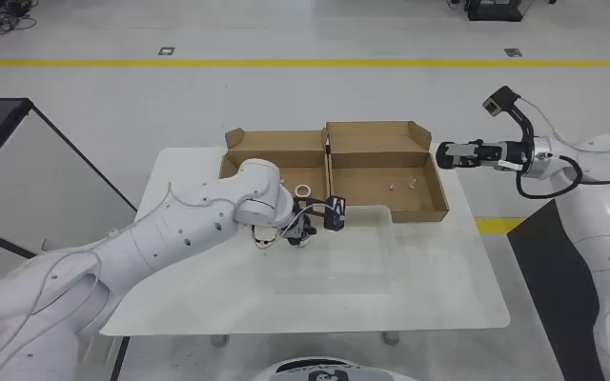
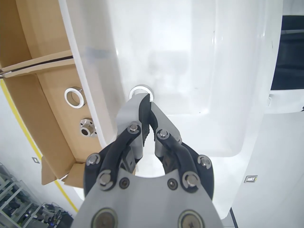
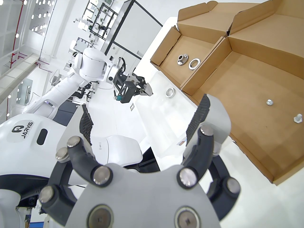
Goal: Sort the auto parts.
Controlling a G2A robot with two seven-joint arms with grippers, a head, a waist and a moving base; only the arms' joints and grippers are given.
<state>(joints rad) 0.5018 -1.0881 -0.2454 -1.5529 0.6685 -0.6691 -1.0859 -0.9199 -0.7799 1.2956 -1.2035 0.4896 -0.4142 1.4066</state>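
From above, the right end effector [image 1: 444, 154] hung beside a brown cardboard box [image 1: 367, 195] on the white surface [image 1: 400, 276]. In the left wrist view, the left end effector [image 2: 146, 100] was clenched on nothing, above a silver metal ring [image 2: 135, 89] lying in the clear plastic tub. In the right wrist view, the right end effector [image 3: 144, 105] was released.

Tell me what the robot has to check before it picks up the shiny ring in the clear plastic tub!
1. Loose ring lies free in the clear plastic tub, outside both boxes: ok.
2. Left gripper open for grabbing: not ok, its jaws are shut and empty.
3. Left gripper lined up right over the loose ring: ok.
4. Room in the left box beside the boxed ring and flanged part: ok.
5. Right gripper out of the way: ok, open, out by the right box.
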